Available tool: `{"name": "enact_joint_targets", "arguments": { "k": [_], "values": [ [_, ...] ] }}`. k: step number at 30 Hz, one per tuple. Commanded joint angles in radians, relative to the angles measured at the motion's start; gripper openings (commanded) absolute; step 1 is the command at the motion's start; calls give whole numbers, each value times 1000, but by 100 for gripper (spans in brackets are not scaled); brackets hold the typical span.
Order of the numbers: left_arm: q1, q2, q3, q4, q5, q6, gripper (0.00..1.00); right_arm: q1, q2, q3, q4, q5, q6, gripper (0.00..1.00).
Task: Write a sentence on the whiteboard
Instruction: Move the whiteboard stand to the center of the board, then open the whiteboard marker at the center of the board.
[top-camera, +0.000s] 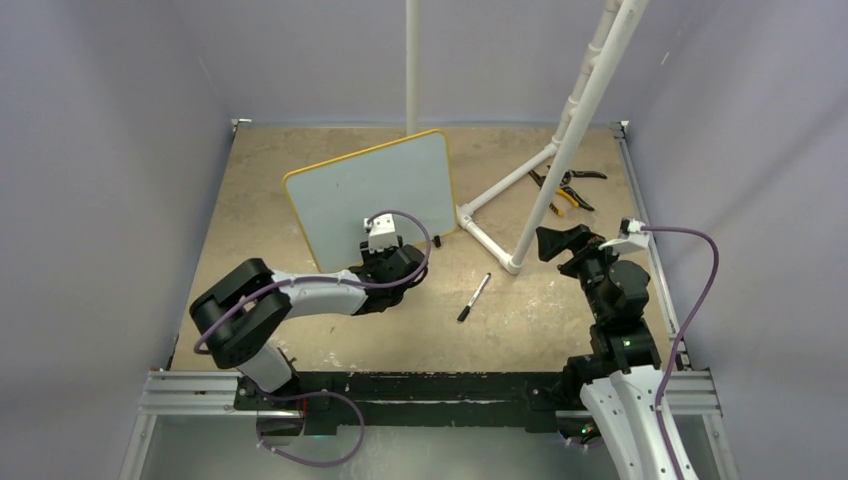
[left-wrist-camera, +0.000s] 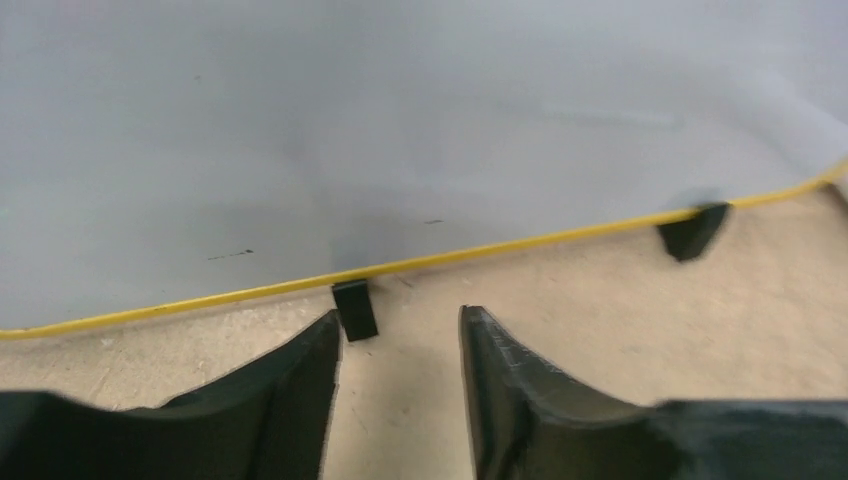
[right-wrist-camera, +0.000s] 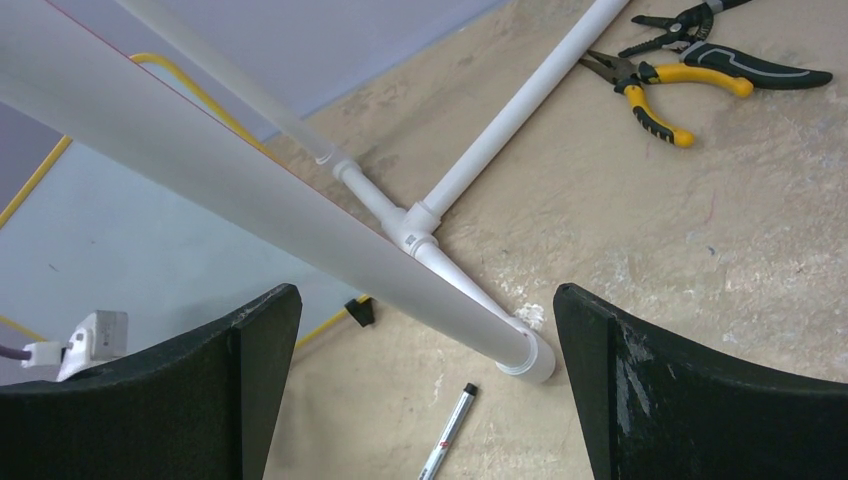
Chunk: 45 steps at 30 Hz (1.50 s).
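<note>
1. The whiteboard (top-camera: 350, 200) stands on its long lower edge at the far-left middle of the counter (top-camera: 540, 325). It rests on small black feet, its pale face turned toward the arms. The face shows only a few faint specks and no writing.
2. The left fingers (left-wrist-camera: 270, 400) are slightly spread and hold nothing. They sit low, just in front of the board's yellow bottom edge, with one black foot (left-wrist-camera: 355, 308) right ahead of the gap between them.
3. The right fingers (right-wrist-camera: 700, 400) are spread wide and also empty. They hover above the right side of the counter, well apart from the board.
4. The marker (top-camera: 474, 297) lies flat on the counter between the two arms, just beside the near end of the white pipe frame (top-camera: 489, 239). Its long axis runs from near-left to far-right.
5. The marker lies to the right of the left fingers, which point at the board. In the right wrist view it shows (right-wrist-camera: 448, 440) low between the right fingers, so the right arm seems better aimed at it, though neither is plainly closer.
6. No container is in view. The pliers (top-camera: 565, 190) lie loose beyond the frame.
</note>
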Motion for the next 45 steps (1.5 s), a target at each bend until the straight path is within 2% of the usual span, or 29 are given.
{"name": "enact_joint_targets", "arguments": {
  "k": [1,4,6,14,22,27,29,34,35,38,42,45],
  "values": [
    [-27,-126,-19,105,96,140,53,-2,5,9,10,-38,-21,99],
    [-44,-193,-14,93,148,205,71,-1,-10,0,15,-27,-18,99],
    [-53,-225,-2,72,182,224,74,-1,-24,-17,30,-27,-16,99],
    [-181,-259,44,53,283,298,76,-1,-34,-32,55,-32,-29,99],
    [-330,-110,97,108,447,347,77,-1,-12,-27,66,-50,-47,99],
    [-360,-17,108,175,550,339,77,-1,-13,-27,70,-66,-50,99],
    [-367,8,117,169,544,332,77,-2,-16,-29,72,-70,-50,99],
    [-369,65,131,129,496,326,71,-2,-15,-29,81,-82,-51,99],
    [-369,79,136,126,491,333,69,-1,-12,-31,85,-85,-53,99],
    [-372,132,164,120,483,364,47,-1,-4,-33,94,-94,-53,99],
    [-375,186,233,55,410,383,44,-1,6,-30,97,-106,-56,99],
    [-375,202,257,39,378,378,36,-1,5,-32,100,-110,-56,99]
  ]
}}
